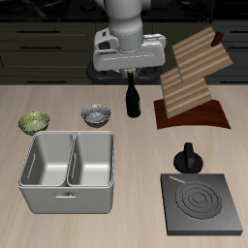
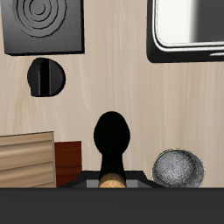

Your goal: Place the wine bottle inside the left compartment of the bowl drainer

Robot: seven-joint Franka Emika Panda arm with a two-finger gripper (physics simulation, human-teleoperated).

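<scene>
Table (image 1: 58, 97) light wood | drainer (image 1: 68, 165) near front edge, two wells | stove plate (image 1: 201, 203) beside it | wooden rack (image 1: 192, 73) at back | bottle (image 1: 134, 97) upright on table between rack and metal bowl (image 1: 95, 116), well apart from drainer | claw (image 1: 132, 73) over bottle neck, pinch unclear
</scene>
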